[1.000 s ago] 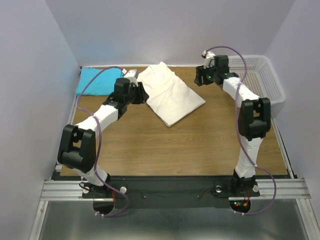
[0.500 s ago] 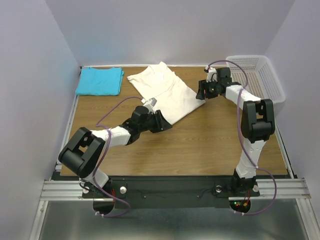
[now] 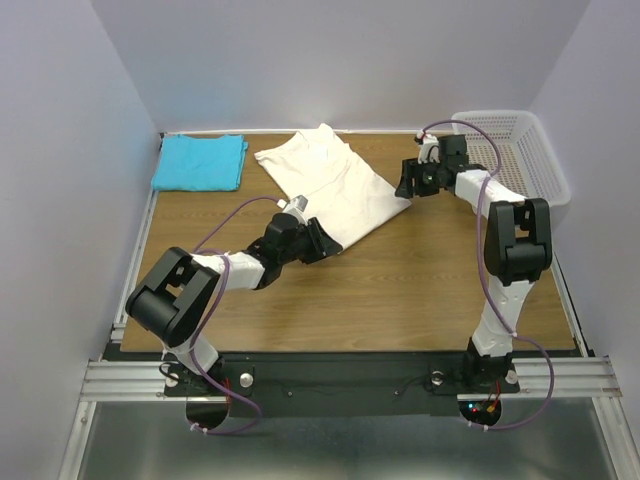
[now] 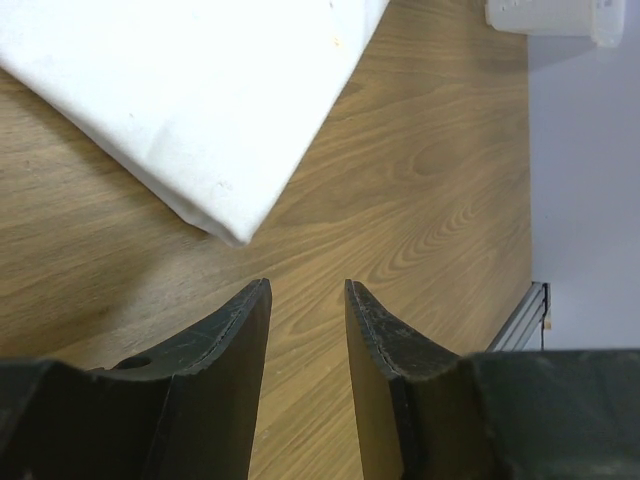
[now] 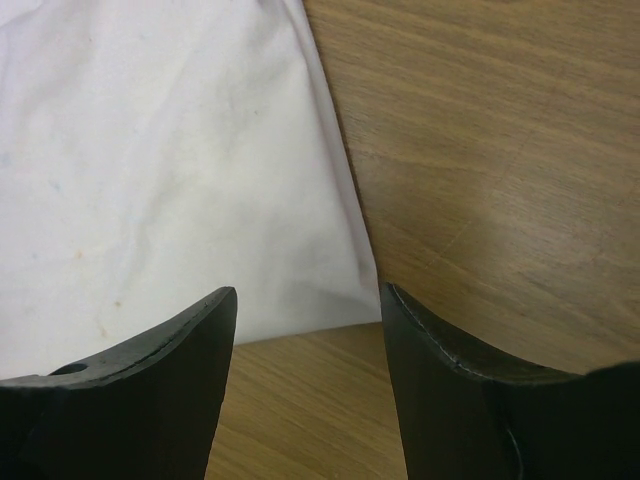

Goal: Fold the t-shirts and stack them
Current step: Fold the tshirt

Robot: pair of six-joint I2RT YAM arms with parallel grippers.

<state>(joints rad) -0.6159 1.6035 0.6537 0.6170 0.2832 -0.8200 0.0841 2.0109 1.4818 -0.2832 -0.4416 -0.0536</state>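
Left gripper (image 4: 305,300) and right gripper (image 5: 307,300) both empty, one at each near corner of the cream-white t-shirt (image 3: 335,190).

Left: fingers parted by a narrow gap with nothing between them, low over the table (image 4: 420,200), shirt corner just ahead of the tips. Right: fingers wider apart, holding nothing, above the shirt's right-hand corner. The shirt lies flat at a slant, mid-table toward the back. The turquoise t-shirt (image 3: 200,162) sits folded in the far-left corner, apart from it. A white mesh basket (image 3: 548,150) stands at far right.
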